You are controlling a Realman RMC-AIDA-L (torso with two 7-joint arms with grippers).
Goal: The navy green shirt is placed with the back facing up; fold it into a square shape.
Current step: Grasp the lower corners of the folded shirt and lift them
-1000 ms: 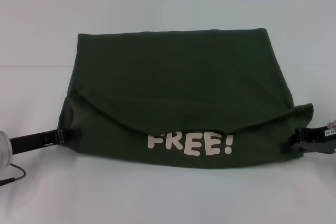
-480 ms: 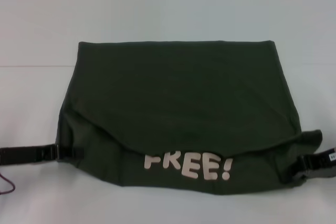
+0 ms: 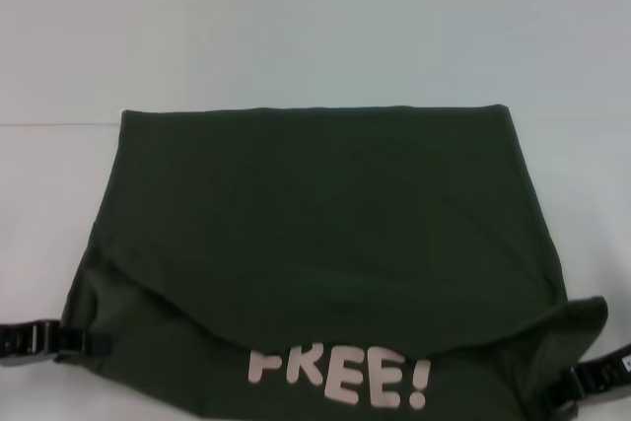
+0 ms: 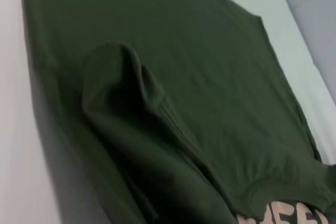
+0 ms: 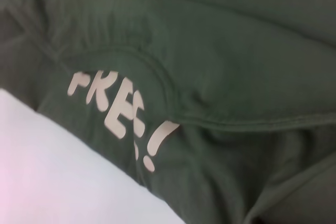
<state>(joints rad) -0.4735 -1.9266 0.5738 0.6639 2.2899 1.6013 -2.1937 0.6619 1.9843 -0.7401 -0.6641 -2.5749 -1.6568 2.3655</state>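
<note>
Olive-green shirt (image 3: 315, 244) on white table (image 3: 296, 27), left gripper (image 3: 94, 344) and right gripper (image 3: 564, 384) clamped on near corners.

— Legible markings?
— One. The navy green shirt (image 3: 315, 234) carries the pale block print "FREE!" (image 3: 340, 379) on its near layer, just under the curved edge of the folded-over fabric.
— Confirmed elsewhere?
— The right wrist view shows the same "FREE!" (image 5: 118, 116); the left wrist view catches only partial letters.

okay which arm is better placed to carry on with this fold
Neither alone. The left tool is at the shirt's left near corner and the right tool at its right near corner, so the wide near edge likely needs both together.
</note>
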